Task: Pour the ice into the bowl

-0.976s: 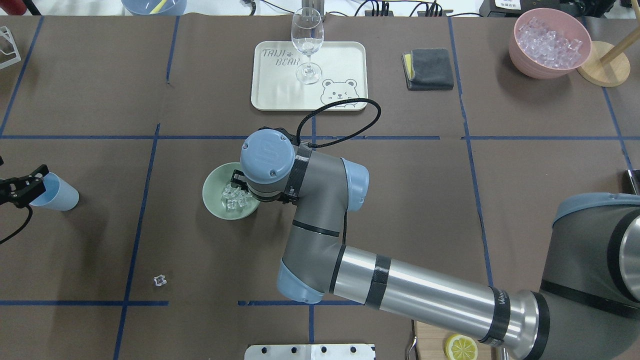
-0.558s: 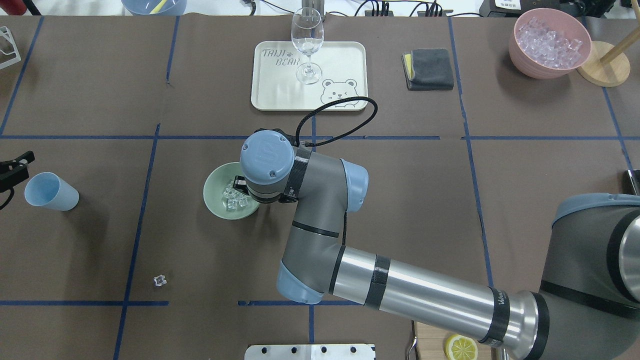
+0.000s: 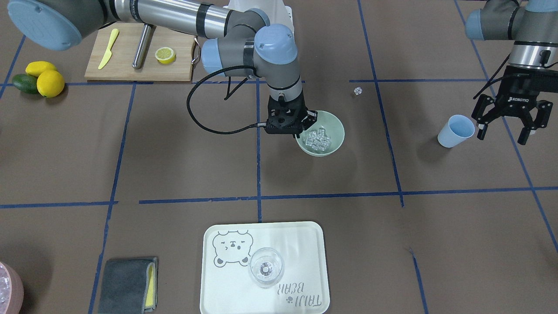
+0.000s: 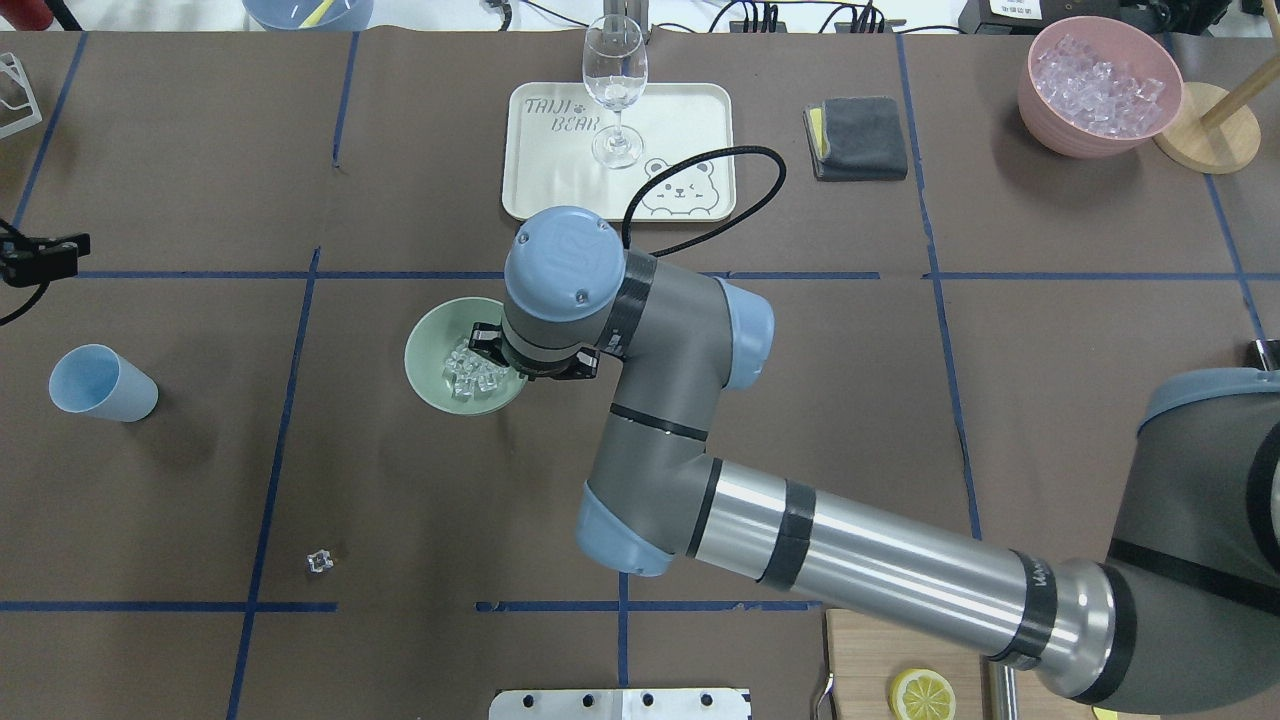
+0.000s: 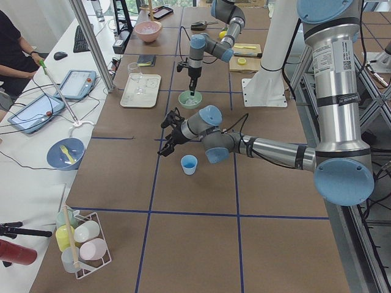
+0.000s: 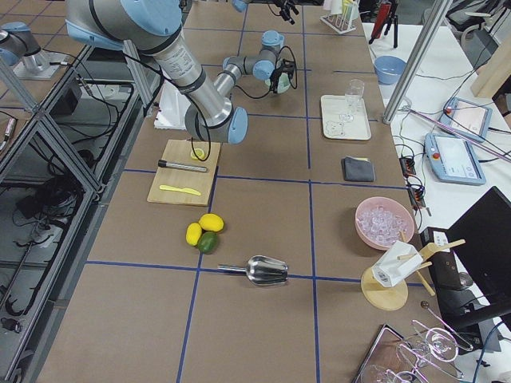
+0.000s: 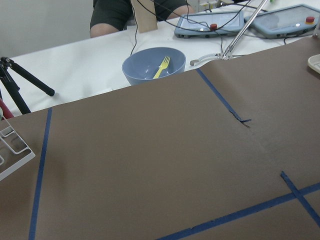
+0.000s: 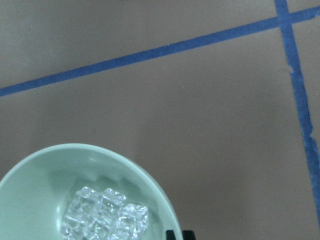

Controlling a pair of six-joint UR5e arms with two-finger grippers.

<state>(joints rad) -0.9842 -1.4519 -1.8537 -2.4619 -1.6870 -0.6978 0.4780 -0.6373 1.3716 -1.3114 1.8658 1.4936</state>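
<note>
Right pincer (image 3: 305, 124), front view: jaws nearly together, seemingly pinching the bowl (image 3: 338, 131) by its rim, with the ice (image 3: 317, 138) just beside. Left pincer (image 3: 501, 137) gapes wide, empty. Wrist view: ice sits beside the fingertips (image 8: 187, 235). We judge the cubes slippery and light, so we'd hold the stiff rim.

Glassy against matt
Ice (image 8: 102, 220) looks clear and glossy; bowl (image 8: 35, 190) smooth, matt; table covering (image 8: 200, 125) dull brown paper.

Clear, glassy ice (image 4: 476, 371), pale sage-green bowl (image 4: 428, 372), light blue cup (image 4: 100, 383), brown table (image 4: 160, 490) crossed by blue tape lines (image 4: 268, 480), cream tray (image 4: 560, 190) with bear outline
</note>
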